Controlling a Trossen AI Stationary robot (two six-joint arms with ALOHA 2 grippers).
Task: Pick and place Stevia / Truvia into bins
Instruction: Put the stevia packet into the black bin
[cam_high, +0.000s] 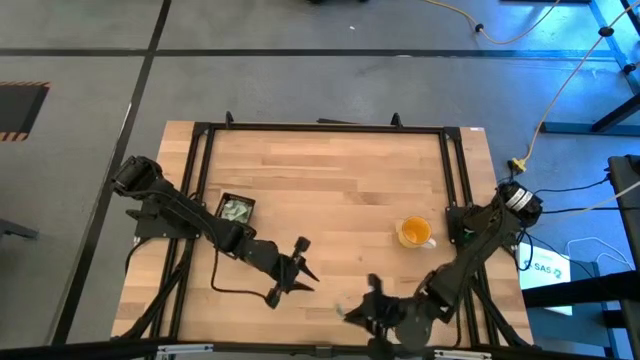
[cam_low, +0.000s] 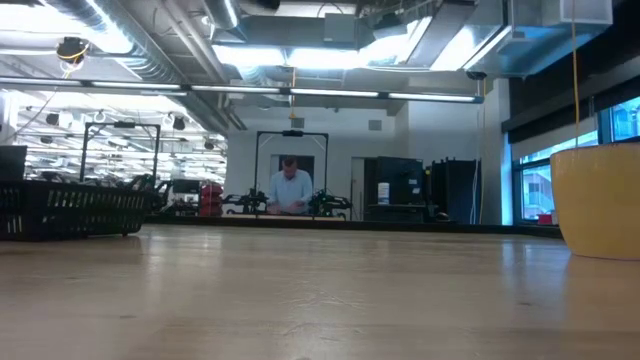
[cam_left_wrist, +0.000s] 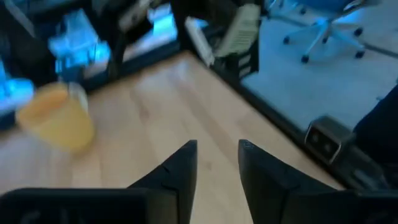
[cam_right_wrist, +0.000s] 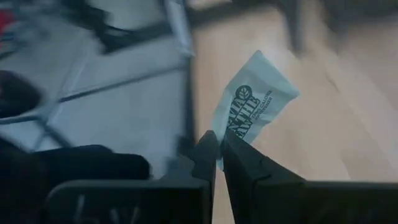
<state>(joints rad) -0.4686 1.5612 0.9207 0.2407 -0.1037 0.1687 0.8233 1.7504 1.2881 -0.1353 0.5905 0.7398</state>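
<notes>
My right gripper (cam_high: 358, 308) is above the table's near edge, shut on one pale green and white Stevia sachet (cam_right_wrist: 252, 102). My left gripper (cam_high: 298, 272) hovers left of the table's middle, open, with nothing between its fingers (cam_left_wrist: 186, 165). The black bin (cam_high: 222, 200) stands on the table's left side, beside the left arm, with sachets (cam_high: 236, 211) lying in it. My right gripper pinches the sachet's lower end (cam_right_wrist: 222, 135) between its two fingers. The rest of the sachet sticks out past the fingertips, printed face showing, tilted and lifted clear of the table.
A yellow cup (cam_high: 413, 232) stands right of the table's middle, between the two arms. It also shows in the left wrist view, cup (cam_left_wrist: 56, 118). Bare wood lies across the far half of the table. A person stands far off in the room (cam_low: 291, 188).
</notes>
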